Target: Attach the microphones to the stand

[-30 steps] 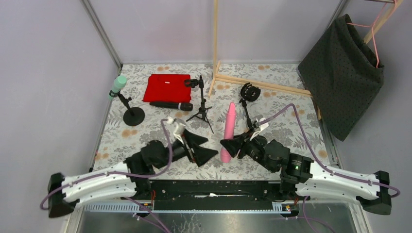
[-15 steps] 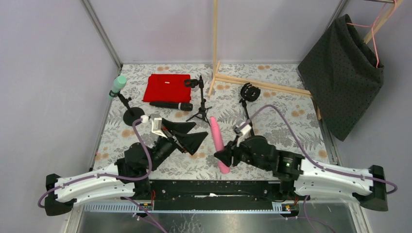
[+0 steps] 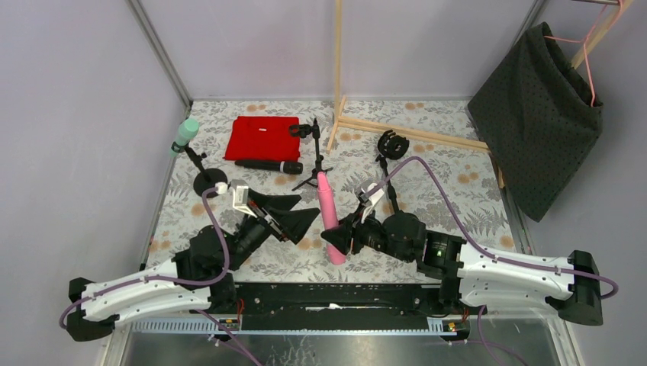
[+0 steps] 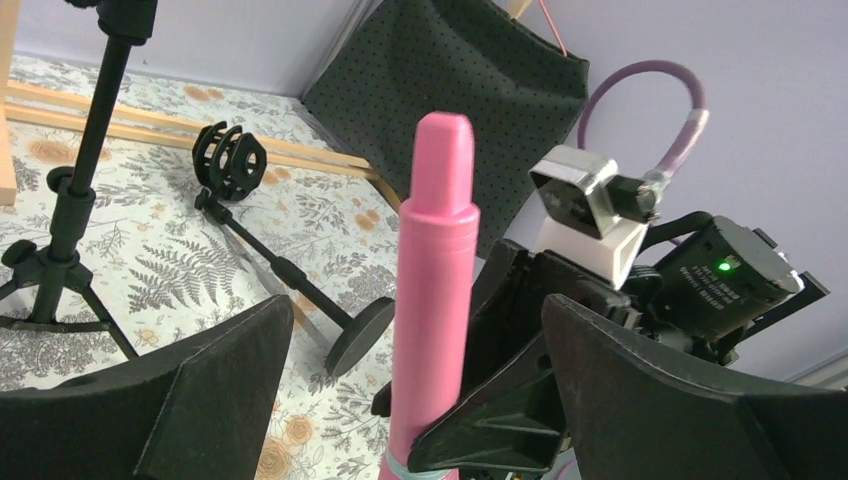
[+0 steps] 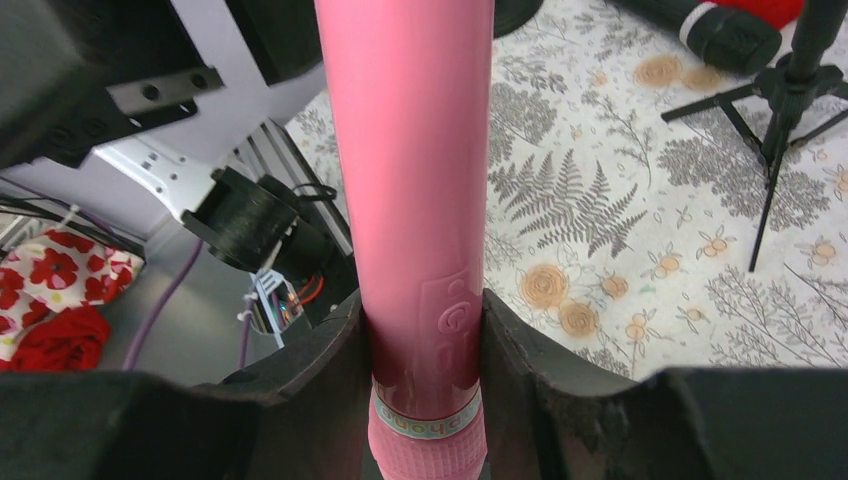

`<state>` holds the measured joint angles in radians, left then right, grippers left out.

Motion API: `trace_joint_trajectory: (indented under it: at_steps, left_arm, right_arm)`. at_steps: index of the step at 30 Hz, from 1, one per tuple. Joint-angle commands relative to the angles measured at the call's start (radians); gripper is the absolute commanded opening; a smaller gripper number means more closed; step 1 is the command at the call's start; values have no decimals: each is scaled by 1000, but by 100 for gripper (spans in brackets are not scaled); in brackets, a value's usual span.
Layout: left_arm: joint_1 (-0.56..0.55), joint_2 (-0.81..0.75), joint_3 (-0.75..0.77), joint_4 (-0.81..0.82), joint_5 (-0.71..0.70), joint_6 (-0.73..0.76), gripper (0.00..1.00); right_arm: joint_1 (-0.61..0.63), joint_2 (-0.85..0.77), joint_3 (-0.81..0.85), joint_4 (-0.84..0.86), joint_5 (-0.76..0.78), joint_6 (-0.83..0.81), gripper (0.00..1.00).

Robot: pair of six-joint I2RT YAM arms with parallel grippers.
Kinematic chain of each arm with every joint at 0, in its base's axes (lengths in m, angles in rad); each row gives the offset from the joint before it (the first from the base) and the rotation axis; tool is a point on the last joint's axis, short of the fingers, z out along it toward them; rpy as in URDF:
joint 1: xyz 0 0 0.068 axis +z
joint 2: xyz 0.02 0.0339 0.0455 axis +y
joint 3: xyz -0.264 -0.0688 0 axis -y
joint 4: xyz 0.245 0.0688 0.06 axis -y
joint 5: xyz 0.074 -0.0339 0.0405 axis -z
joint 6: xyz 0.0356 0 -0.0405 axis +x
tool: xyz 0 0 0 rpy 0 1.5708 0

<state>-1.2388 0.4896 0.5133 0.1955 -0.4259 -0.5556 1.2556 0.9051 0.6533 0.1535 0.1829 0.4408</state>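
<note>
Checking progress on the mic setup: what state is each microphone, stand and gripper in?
pink microphone: gripped, not mounted.
green microphone: clipped on its round-base stand.
black microphone: lying on the table.
tripod stand: upright, empty.
ring-clip stand: lying on its side, empty.
left gripper: open, empty.
right gripper: shut on pink microphone.

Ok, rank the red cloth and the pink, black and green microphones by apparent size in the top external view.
Largest to smallest:
1. red cloth
2. pink microphone, up off the table and nearer the camera, so its lead over the next is unsure
3. black microphone
4. mint green microphone, tilted on its stand, so foreshortened
</note>
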Motion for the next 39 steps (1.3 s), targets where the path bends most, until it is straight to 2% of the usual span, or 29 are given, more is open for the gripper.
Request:
trace_joint_trajectory:
  at_steps: [1, 4, 12, 15, 22, 25, 29, 31, 33, 34, 36, 37, 39]
  left_arm:
    - [-4, 36, 29, -31, -30, -32, 99]
    - [-4, 87, 58, -35, -20, -35, 98]
    - [-4, 156, 52, 99, 108, -20, 95]
    - [-4, 179, 45, 143, 150, -18, 87]
    - [-4, 228, 42, 220, 250, -19, 78]
    - [-4, 237, 41, 230, 277, -20, 67]
    - [-4, 225, 31, 237, 276, -22, 55]
    - [-4, 216, 26, 236, 270, -21, 53]
    - [-4, 206, 21, 232, 267, -19, 53]
    - [-4, 202, 20, 227, 264, -17, 57]
    - [-4, 196, 23, 211, 258, -12, 76]
    - [-4, 195, 24, 206, 255, -11, 82]
    - [-4, 193, 25, 205, 254, -4, 86]
  right_arm:
    - [5, -25, 29, 108, 14, 4, 4]
    - [5, -24, 41, 84, -16, -5, 5]
    - [5, -67, 60, 52, -134, -54, 0]
    - [5, -79, 53, 59, -169, -64, 0]
    - [5, -60, 66, 50, -181, -80, 0]
    - [5, -56, 69, 46, -181, -80, 1]
    - [5, -65, 66, 28, -139, -78, 5]
    - [5, -72, 66, 6, -98, -74, 6]
    - [5, -81, 65, -19, -64, -79, 7]
    - [5, -84, 66, -30, -59, -85, 7]
    - [5, -86, 74, -60, -46, -93, 7]
    - [5, -86, 79, -74, -42, -94, 7]
    - [5, -85, 85, -103, -40, -98, 6]
